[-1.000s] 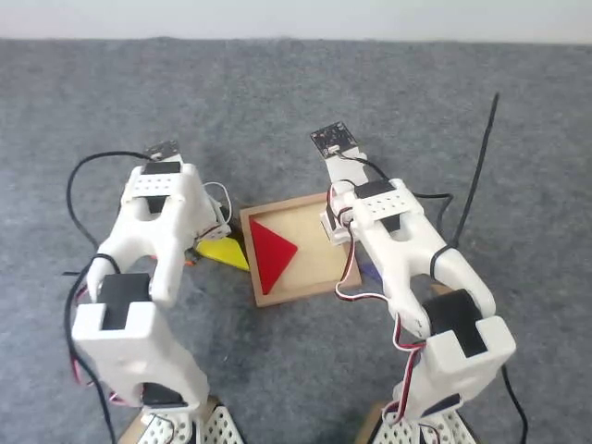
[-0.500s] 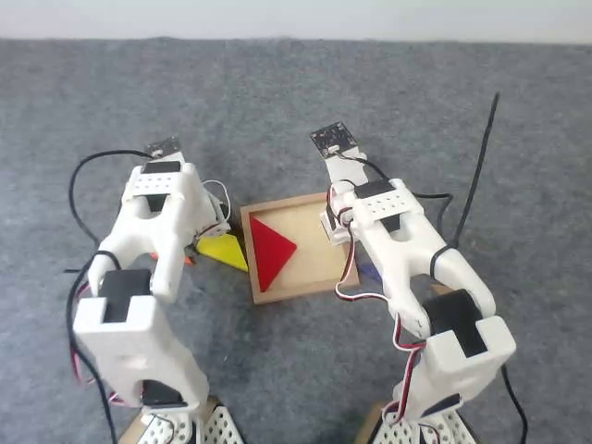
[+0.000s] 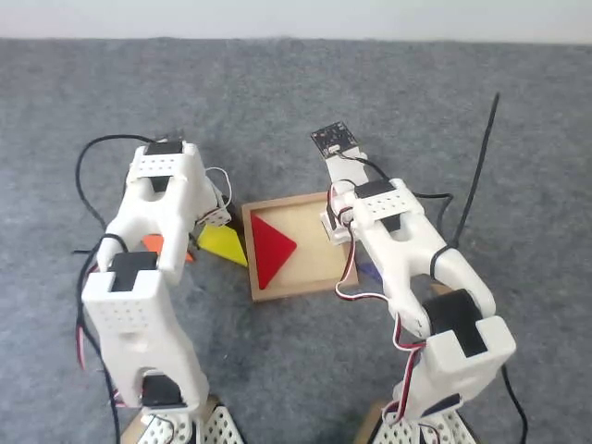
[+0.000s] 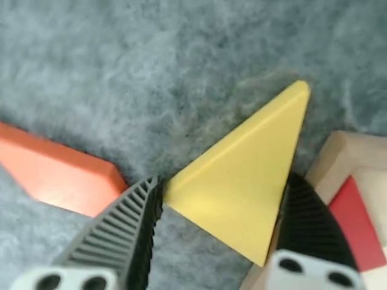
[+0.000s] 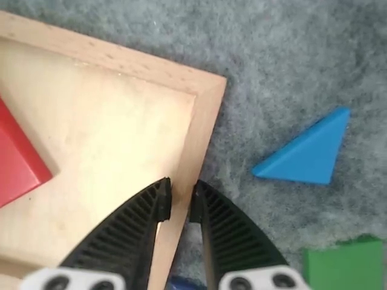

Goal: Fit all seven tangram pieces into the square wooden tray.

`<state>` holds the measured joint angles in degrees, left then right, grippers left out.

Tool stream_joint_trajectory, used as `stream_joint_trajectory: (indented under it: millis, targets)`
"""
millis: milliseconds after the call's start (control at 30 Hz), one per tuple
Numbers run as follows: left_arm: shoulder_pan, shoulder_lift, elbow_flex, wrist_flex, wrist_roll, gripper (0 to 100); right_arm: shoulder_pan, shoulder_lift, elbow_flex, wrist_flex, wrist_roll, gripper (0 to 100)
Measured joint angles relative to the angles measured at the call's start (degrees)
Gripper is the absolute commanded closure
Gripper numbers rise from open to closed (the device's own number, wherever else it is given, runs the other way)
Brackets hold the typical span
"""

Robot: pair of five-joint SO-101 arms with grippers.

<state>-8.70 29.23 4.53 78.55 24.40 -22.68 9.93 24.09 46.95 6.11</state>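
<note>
The left fingers (image 4: pixel 130 223) stand wide on either side of the yellow triangle (image 4: pixel 242 175), which lies flat on the bench (image 3: pixel 277 102) just left of the tray (image 3: pixel 282 203). The triangle looks light, stiff and smooth, so it is best pinched squarely across its straight edges. The right fingers (image 5: pixel 133 229) are narrow, nipping the tray's right wall.

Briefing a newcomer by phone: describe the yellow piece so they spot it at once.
Find the square wooden tray between the arms. Just outside it, on the left arm's side, lies a yellow triangle under the open left gripper. Its neighbours are an orange piece and a red triangle inside the tray.
</note>
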Motion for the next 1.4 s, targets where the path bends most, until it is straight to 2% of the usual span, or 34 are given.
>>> stream_joint_trajectory:
  millis: [267, 500, 633, 1100, 1400]
  targets:
    - [0.4, -2.0, 1.0, -1.2, -3.1, 86, 0.0, 0.0, 0.0, 0.0, 0.0, 99.1]
    - [1.8, -13.5, 12.7, -9.0, -4.7, 85, 0.0, 0.0, 0.0, 0.0, 0.0, 99.1]
    - [2.6, -18.7, 16.2, -9.9, -4.8, 85, 0.0, 0.0, 0.0, 0.0, 0.0, 99.1]
    - [3.9, -32.5, 16.4, -2.9, -6.1, 83, -1.0, 0.0, 0.0, 0.0, 0.0, 99.1]
    - [3.1, -33.1, 12.9, 2.9, -6.1, 82, -8.2, 0.0, 0.0, -1.2, -9.9, 98.9]
